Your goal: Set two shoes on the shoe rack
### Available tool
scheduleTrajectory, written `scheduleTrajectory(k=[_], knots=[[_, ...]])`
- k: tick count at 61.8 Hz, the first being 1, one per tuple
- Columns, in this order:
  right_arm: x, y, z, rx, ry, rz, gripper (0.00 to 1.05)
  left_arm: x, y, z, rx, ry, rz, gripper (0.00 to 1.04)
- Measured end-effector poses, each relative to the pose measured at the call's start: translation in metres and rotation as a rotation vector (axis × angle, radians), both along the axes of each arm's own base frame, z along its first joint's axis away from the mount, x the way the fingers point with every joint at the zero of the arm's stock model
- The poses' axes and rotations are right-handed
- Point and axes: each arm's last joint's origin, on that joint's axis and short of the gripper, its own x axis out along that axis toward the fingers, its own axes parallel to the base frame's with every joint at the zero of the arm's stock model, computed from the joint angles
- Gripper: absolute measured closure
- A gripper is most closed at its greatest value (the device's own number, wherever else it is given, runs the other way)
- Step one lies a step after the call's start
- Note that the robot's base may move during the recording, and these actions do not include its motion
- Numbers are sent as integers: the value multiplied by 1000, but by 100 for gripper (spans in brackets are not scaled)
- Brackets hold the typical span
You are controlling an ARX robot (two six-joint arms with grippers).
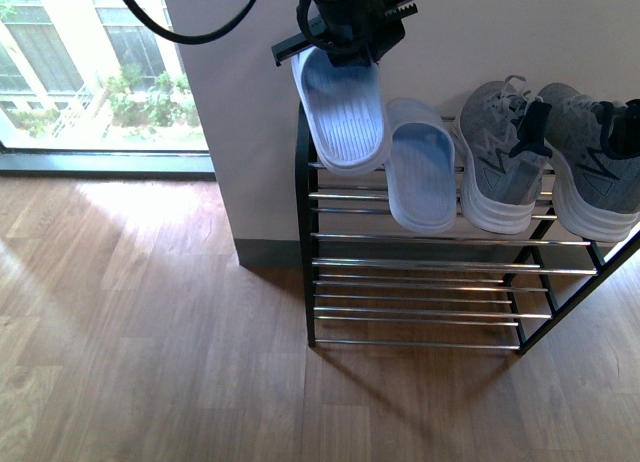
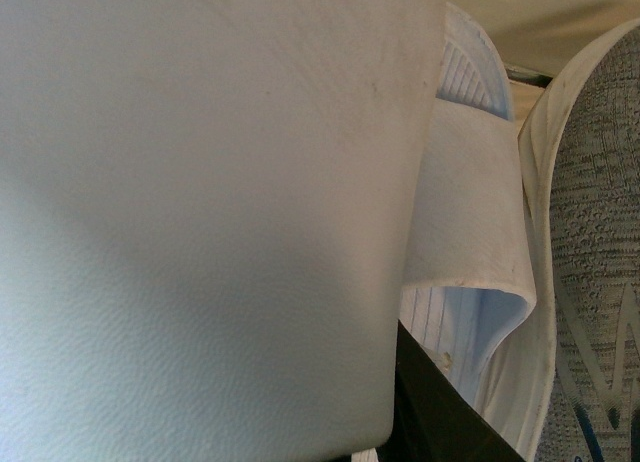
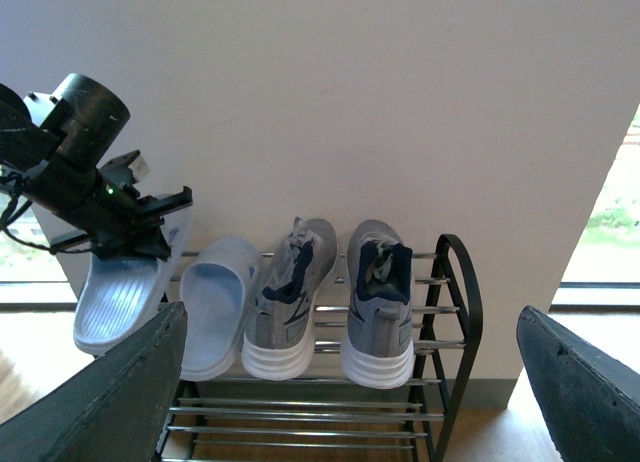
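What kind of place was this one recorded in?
Probably a home or flat entryway: a shoe rack against a plain wall, wood-look floor, and a floor-level window showing greenery outside.

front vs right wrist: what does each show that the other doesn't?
Front only: most of the wood floor, the rack's lowest rods, a dark object overlapping the rightmost sneaker.
Right wrist only: both sneakers unobstructed, the rack's arched side frame, the right gripper's open fingers.
Both: left gripper holding a blue slipper above the shoe rack; second slipper and sneakers on top.
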Motion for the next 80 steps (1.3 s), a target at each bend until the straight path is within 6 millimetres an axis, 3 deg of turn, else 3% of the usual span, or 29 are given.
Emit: scheduleTrajectory(k=[14,49,80], knots=[[0,0,0,0,0,1,9,1,0,0,16,-23,-30,103],[0,0,0,0,0,0,9,7,-9,8,-162,-65,-4,103],[0,0,0,0,0,0,9,3,1,-2,-24,-12,-20,103]])
